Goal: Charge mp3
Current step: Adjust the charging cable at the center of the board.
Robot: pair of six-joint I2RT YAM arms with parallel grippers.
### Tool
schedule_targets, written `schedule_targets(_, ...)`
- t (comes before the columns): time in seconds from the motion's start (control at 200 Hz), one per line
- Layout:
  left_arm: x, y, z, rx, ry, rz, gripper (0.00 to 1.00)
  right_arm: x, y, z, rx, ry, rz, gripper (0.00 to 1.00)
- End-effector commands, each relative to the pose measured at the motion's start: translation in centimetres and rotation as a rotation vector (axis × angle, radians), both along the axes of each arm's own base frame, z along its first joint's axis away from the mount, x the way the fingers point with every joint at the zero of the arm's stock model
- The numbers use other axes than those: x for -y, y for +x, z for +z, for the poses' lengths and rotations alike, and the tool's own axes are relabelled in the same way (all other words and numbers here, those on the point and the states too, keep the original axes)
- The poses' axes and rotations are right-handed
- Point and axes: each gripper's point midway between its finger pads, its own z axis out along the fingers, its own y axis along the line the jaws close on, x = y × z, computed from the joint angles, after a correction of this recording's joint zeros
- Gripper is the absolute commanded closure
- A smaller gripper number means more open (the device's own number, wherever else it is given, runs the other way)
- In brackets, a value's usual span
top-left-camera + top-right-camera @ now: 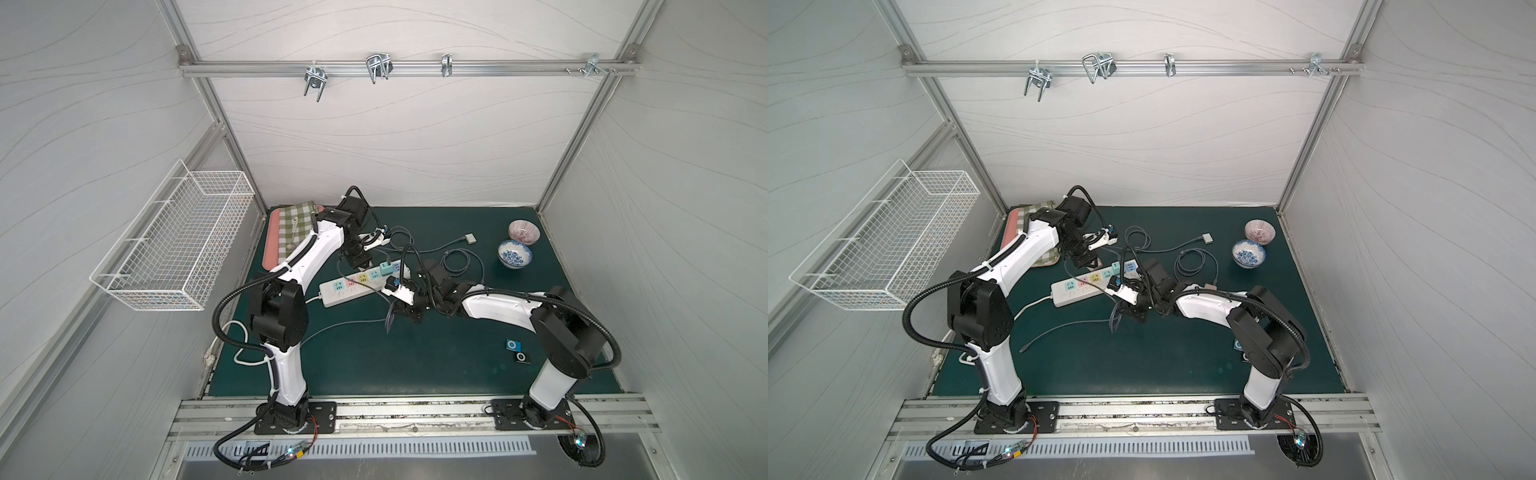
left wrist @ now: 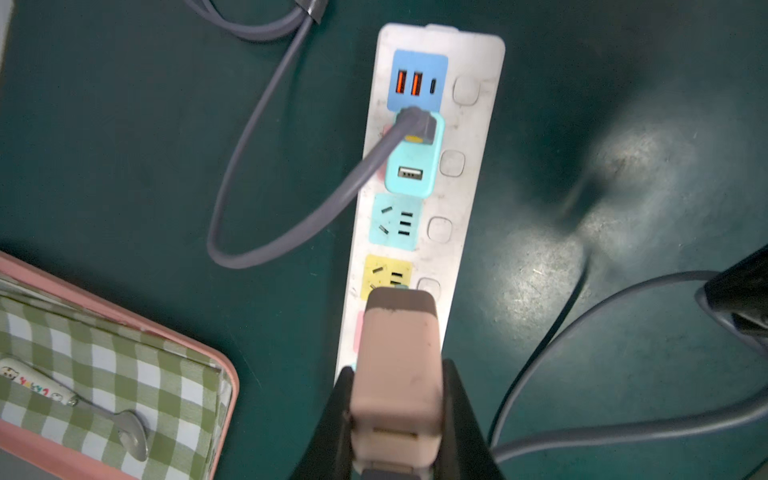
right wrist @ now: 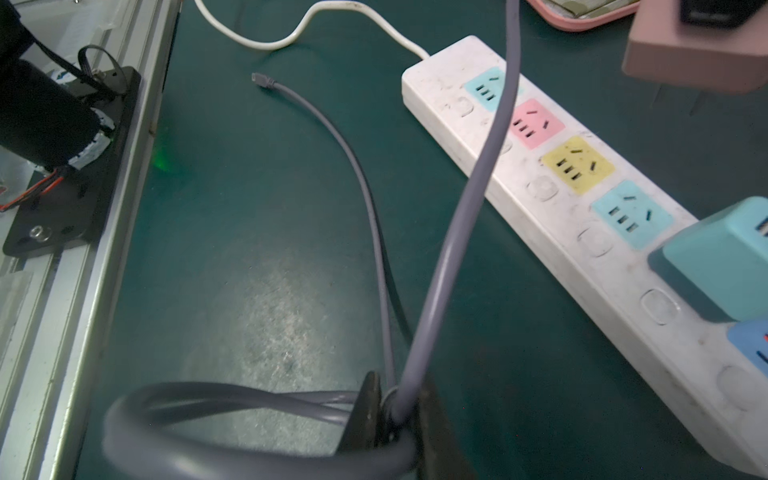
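Two small mp3 players, a blue one point(image 1: 513, 344) and a black one point(image 1: 521, 357), lie on the green mat beside the right arm's base, far from both grippers. My left gripper point(image 2: 397, 386) is shut on a pink charger adapter point(image 2: 399, 365), which hangs over the white power strip point(image 2: 469, 174) near its yellow socket. My right gripper point(image 3: 399, 411) is shut on a looped grey cable point(image 3: 457, 228) just in front of the strip point(image 1: 353, 286). The cable's small free plug point(image 3: 262, 81) lies on the mat. A teal adapter point(image 2: 411, 166) sits in the strip with a grey cable plugged into it.
A pink tray point(image 1: 270, 245) with a green checked cloth and a spoon point(image 2: 83, 403) sits at the back left. Two bowls point(image 1: 523, 230) point(image 1: 515, 254) stand at the back right. More coiled cables point(image 1: 457, 262) lie behind the strip. A wire basket point(image 1: 174, 241) hangs on the left wall.
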Motion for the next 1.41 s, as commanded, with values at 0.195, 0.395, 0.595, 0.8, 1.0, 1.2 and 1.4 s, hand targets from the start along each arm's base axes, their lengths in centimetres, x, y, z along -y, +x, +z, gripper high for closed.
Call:
schedule_targets(0.195,-0.3,-1.0,-1.9,-0.075,0.072,-0.072,1.0,0.1,-0.6,0.2,0.003,-0.047,0.029,0.89)
schedule_targets(0.395,-0.4,-0.8,-4.5,-0.09,0.114,-0.083,1.0,-0.3,-0.8,0.2,0.0,-0.043,0.036,0.88)
schedule_targets(0.595,-0.5,0.1,-5.8,-0.069,0.141,-0.102,1.0,-0.9,-0.7,0.3,-0.001,-0.045,0.043,0.88)
schedule_targets(0.8,-0.8,1.6,-6.9,-0.012,0.158,-0.115,1.0,-1.2,-0.8,0.3,-0.011,-0.057,0.05,0.87)
schedule_targets(1.0,-1.0,1.5,-7.9,-0.031,0.17,-0.129,1.0,-1.3,-0.8,0.0,-0.013,-0.069,0.057,0.87)
schedule_targets(1.2,-0.6,0.8,-8.5,-0.056,0.141,-0.14,1.0,-1.2,-0.6,-0.1,-0.003,-0.083,0.054,0.87)
schedule_targets(1.4,0.0,0.4,-10.1,-0.088,0.134,-0.151,1.0,-1.3,-0.3,0.0,-0.002,-0.083,0.05,0.87)
